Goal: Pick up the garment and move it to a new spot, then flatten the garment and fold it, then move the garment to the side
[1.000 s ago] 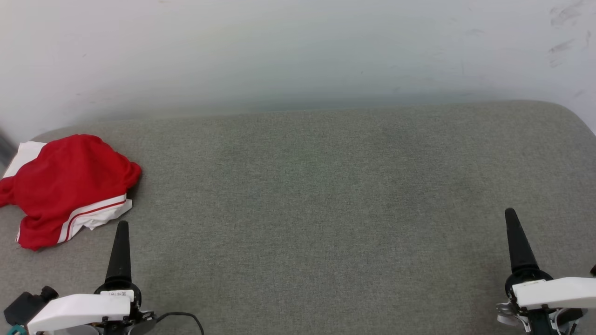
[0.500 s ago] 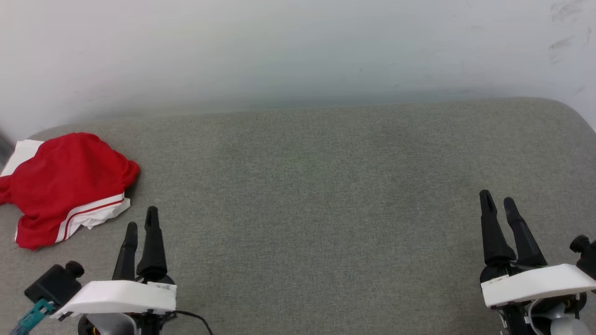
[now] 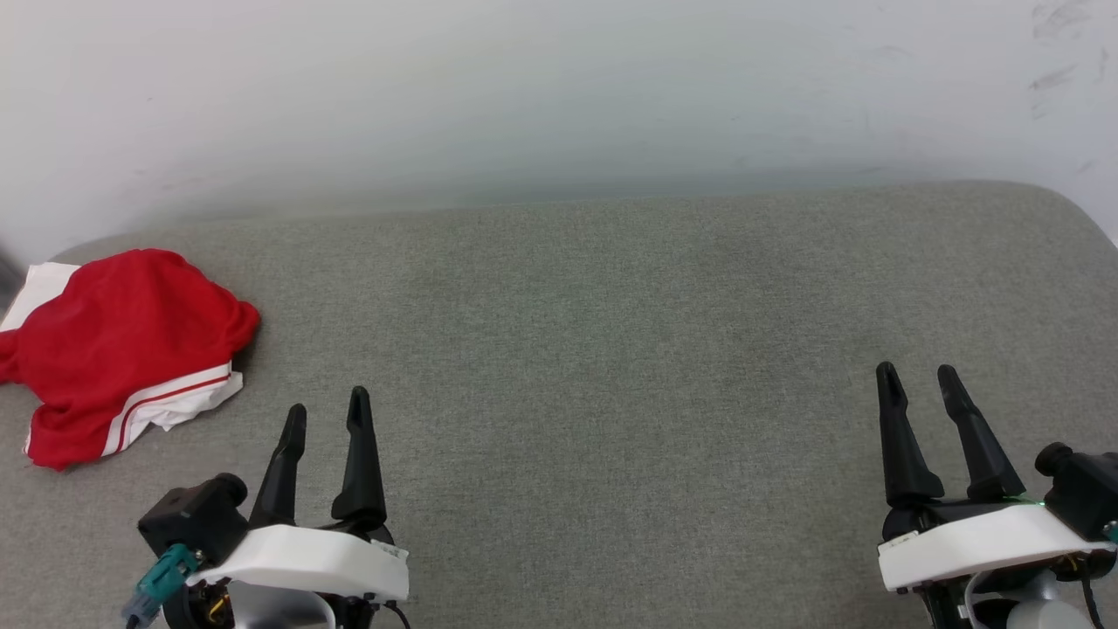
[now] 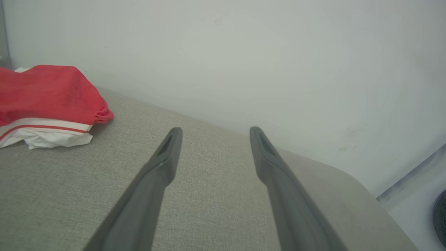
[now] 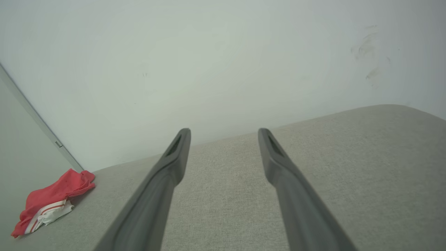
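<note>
Both the left gripper (image 3: 323,409) and right gripper (image 3: 919,377) hang spread and empty. The garment (image 3: 122,345) lies bunched near the couch's (image 3: 611,349) far-left edge; a shallow pinch could snag only one layer.

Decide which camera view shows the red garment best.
The head view: seen from above, the garment lies almost whole, bunched, with its striped trim clear. The left wrist view shows it nearer but cut off at the edge; the right wrist view shows it whole but small.
</note>
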`<state>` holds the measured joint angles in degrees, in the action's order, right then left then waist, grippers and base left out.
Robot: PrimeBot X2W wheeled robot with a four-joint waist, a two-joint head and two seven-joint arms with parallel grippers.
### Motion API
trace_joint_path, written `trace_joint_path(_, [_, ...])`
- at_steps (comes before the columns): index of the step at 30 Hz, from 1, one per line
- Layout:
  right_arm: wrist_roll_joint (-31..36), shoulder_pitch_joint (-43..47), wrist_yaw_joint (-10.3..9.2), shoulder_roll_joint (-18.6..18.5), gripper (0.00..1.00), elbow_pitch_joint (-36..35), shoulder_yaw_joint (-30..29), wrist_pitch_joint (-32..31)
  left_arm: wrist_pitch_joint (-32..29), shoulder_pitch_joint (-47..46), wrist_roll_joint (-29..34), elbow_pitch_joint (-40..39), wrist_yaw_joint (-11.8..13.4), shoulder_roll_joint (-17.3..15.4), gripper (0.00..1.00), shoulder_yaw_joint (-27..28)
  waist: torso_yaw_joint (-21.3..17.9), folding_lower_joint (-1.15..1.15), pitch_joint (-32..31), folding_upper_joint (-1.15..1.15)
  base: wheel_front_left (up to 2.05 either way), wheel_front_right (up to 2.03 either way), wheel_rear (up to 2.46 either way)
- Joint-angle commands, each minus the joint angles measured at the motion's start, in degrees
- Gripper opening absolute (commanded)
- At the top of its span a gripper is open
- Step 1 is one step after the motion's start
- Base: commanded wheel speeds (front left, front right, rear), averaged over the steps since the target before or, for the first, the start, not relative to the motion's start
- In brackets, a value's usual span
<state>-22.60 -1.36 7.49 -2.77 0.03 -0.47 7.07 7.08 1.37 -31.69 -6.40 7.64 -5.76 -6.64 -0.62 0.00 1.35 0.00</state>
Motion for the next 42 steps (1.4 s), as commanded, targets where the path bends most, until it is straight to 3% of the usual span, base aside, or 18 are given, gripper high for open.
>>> trace_joint_path(1, [2.1,-0.2,0.0,-0.2,1.0,-0.8,0.3,0.7,0.6,-0.2,2.0,-1.1,1.3,-1.1,1.0,-1.4,0.0,0.0,0.0,0.0,0.0,0.0,0.0])
trace_joint_path(7, [7.6,0.1,0.0,-0.2,1.0,-1.0,0.7,1.6,1.5,-0.2,5.0,-0.7,3.2,-3.1,1.0,-5.7,-0.2,0.0,-0.1,0.0,0.0,0.0,0.0])
trace_joint_path(17, [13.8,0.5,0.0,-0.2,1.0,0.2,0.8,3.0,3.0,-0.2,12.0,0.3,8.4,-5.9,1.0,-10.6,-0.5,0.0,-0.2,0.0,0.0,0.0,0.0])
trace_joint_path(25, [17.7,0.7,0.0,-0.2,1.0,-0.8,1.7,4.1,4.0,-1.6,17.5,1.5,15.6,-9.2,1.0,-17.7,-0.9,0.0,-0.1,0.0,0.0,0.0,0.0])
trace_joint_path(29, [18.6,0.9,0.0,-0.2,1.0,-1.5,1.9,4.6,4.5,-1.8,16.8,0.5,17.4,-9.5,1.0,-19.1,-1.0,0.0,0.0,0.0,0.0,0.0,0.0])
trace_joint_path(37, [16.3,1.5,0.0,-0.2,1.0,-1.3,1.3,5.4,5.4,0.6,14.7,-1.7,14.1,-6.9,1.0,-14.9,-1.1,0.0,0.2,0.0,0.0,0.0,0.0])
trace_joint_path(42, [14.8,1.9,0.0,-0.2,1.0,-0.3,0.8,6.2,6.1,3.3,16.0,-0.8,5.9,-2.5,1.0,-7.4,-1.2,0.0,0.2,0.0,0.0,0.0,0.0])
